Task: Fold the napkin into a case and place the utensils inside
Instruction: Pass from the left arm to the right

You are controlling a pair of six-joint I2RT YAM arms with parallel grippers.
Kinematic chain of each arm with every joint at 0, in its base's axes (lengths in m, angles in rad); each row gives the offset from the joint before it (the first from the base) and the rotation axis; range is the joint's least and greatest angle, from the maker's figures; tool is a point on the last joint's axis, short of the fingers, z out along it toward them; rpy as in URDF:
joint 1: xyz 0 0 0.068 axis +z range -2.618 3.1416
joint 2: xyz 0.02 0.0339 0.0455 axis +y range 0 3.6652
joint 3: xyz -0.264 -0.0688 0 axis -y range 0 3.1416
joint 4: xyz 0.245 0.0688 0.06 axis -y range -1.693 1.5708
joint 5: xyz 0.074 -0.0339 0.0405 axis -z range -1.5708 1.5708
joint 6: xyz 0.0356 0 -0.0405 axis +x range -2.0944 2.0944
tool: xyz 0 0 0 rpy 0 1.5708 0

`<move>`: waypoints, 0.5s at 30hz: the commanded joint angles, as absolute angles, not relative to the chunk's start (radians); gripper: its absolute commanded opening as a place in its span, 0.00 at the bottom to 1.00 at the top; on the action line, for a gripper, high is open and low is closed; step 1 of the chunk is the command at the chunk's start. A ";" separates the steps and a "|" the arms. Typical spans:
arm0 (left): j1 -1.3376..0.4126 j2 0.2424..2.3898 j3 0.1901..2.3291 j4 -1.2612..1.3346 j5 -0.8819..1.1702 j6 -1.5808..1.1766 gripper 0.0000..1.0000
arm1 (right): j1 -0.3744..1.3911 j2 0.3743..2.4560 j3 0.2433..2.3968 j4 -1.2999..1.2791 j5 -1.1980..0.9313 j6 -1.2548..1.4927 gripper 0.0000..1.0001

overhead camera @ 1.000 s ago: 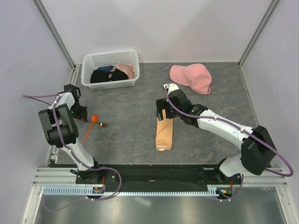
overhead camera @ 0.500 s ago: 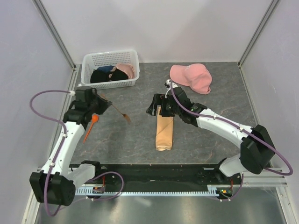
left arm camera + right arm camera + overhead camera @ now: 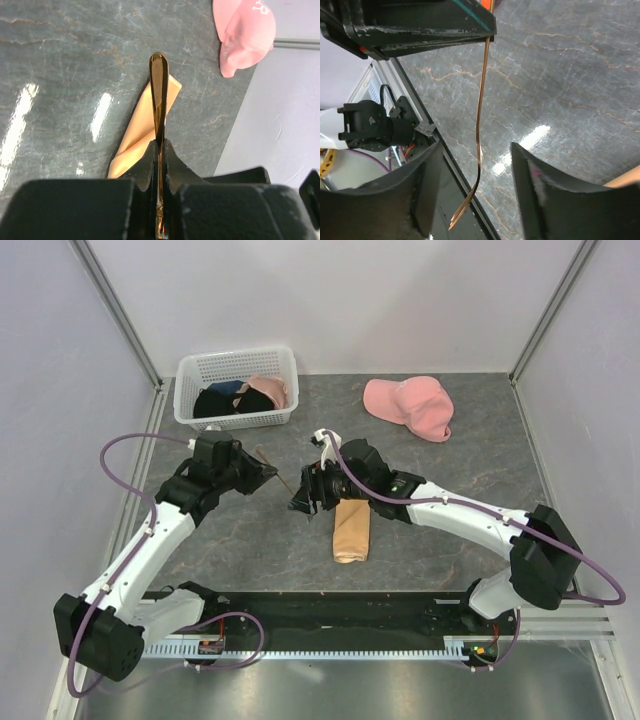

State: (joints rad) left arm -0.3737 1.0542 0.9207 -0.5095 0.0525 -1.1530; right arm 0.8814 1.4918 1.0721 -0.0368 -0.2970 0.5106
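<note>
The napkin [image 3: 351, 525] lies folded into a narrow peach-tan strip on the table, and it also shows in the left wrist view [image 3: 142, 127]. My left gripper [image 3: 266, 472] is shut on the handle of a thin copper-coloured metal fork [image 3: 286, 482] and holds it above the table, left of the napkin's top end. In the left wrist view the fork's handle shows its flat face between the closed left gripper [image 3: 159, 145]. My right gripper [image 3: 302, 500] is open, and the fork's tines [image 3: 480, 130] hang between its fingers [image 3: 420, 200] without touching. The orange spoon is hidden.
A white basket [image 3: 237, 368] with dark and pink clothes stands at the back left. A pink cap [image 3: 410, 405] lies at the back right, also in the left wrist view [image 3: 245, 30]. The black rail [image 3: 320, 610] runs along the near edge.
My left arm swung from the left edge to the middle, lifting the fork. My right gripper moved left from the napkin's top end until its open fingers are around the fork's tines.
</note>
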 commanded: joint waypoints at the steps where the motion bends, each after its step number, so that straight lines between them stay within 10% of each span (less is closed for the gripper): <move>1: -0.377 1.057 0.962 -0.555 0.072 -1.238 0.02 | 0.891 1.496 1.074 -0.032 -0.292 0.450 0.57; 5: -0.376 1.063 0.989 -0.548 0.182 -1.083 0.02 | 0.890 1.488 1.100 -0.110 -0.281 0.405 0.00; 15: -0.374 0.915 1.088 -0.643 0.461 -0.361 0.29 | 0.890 1.427 1.206 -0.570 -0.325 0.201 0.00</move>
State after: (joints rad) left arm -0.3691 1.0595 1.0092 -0.6495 0.2951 -0.7052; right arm 0.8936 1.4616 1.1439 -0.3122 -0.3008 0.3149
